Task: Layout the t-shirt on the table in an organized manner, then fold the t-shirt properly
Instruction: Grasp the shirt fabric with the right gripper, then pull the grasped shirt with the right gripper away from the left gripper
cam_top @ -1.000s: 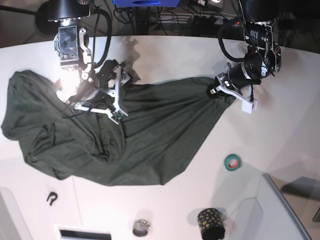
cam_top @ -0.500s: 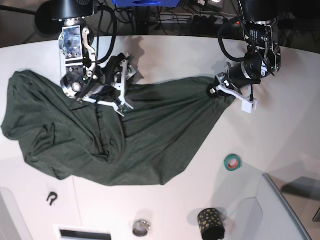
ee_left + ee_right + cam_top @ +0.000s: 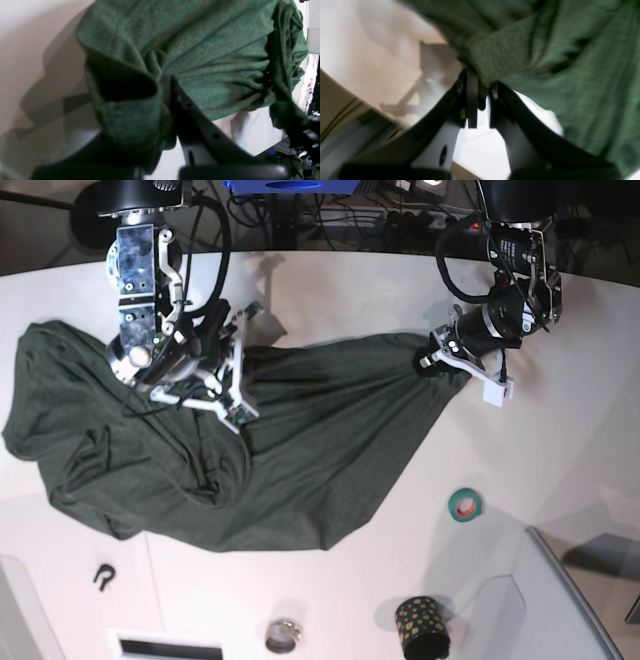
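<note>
The dark green t-shirt (image 3: 300, 450) lies crumpled and stretched across the white table (image 3: 350, 290). My left gripper (image 3: 432, 365) is at the shirt's right end, shut on a bunched corner of the t-shirt (image 3: 212, 50); in the left wrist view the cloth gathers into the left gripper (image 3: 166, 82). My right gripper (image 3: 236, 385) sits at the shirt's upper edge, left of centre. In the right wrist view the right gripper (image 3: 481, 92) has its fingers (image 3: 472, 100) drawn together on a fold of the t-shirt (image 3: 570, 75).
A teal tape roll (image 3: 464, 504) lies right of the shirt. Near the front edge are a black cup with gold dots (image 3: 420, 625), a small metal ring (image 3: 283, 636) and a black hook (image 3: 103, 576). A grey bin corner (image 3: 575, 600) fills the lower right.
The right gripper, open over the shirt's upper edge before, has closed on the cloth there and its wrist has turned. The left gripper holds the right end as before.
</note>
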Action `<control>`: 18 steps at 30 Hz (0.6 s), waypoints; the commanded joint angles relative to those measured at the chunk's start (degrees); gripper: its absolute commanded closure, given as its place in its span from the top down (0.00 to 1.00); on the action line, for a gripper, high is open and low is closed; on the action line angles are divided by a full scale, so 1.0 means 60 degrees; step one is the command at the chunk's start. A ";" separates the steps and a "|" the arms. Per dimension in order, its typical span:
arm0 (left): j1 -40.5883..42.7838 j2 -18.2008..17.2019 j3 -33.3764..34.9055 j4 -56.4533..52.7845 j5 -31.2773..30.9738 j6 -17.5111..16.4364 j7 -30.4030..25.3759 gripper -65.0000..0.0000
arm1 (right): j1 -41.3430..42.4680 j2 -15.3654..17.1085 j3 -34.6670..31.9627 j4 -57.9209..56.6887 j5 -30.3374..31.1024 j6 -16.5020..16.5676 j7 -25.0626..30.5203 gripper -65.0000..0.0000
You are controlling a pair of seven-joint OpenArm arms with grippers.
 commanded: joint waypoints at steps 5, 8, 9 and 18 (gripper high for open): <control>-0.0066 -0.0092 -0.0020 0.0118 -0.0152 -0.0089 -0.0100 0.00 | 0.2223 -0.0019 -0.0293 -0.0519 0.0058 0.0013 -0.0162 0.09; -0.0066 -0.0092 -0.0020 0.0118 -0.0152 -0.0089 -0.0100 0.00 | 0.3894 -0.0019 -0.0161 -0.1705 0.0044 0.0013 0.0512 0.10; -0.0066 -0.0092 -0.0020 0.0118 -0.0152 -0.0089 -0.0100 0.00 | 0.4421 -0.0019 -0.0103 -0.2101 0.0044 0.0013 0.0791 0.12; 0.0096 -0.0268 -0.0035 0.0206 -0.0152 -0.0089 -0.0100 0.00 | 0.3498 0.0274 0.2623 -0.0240 0.0073 -0.0448 0.0615 0.88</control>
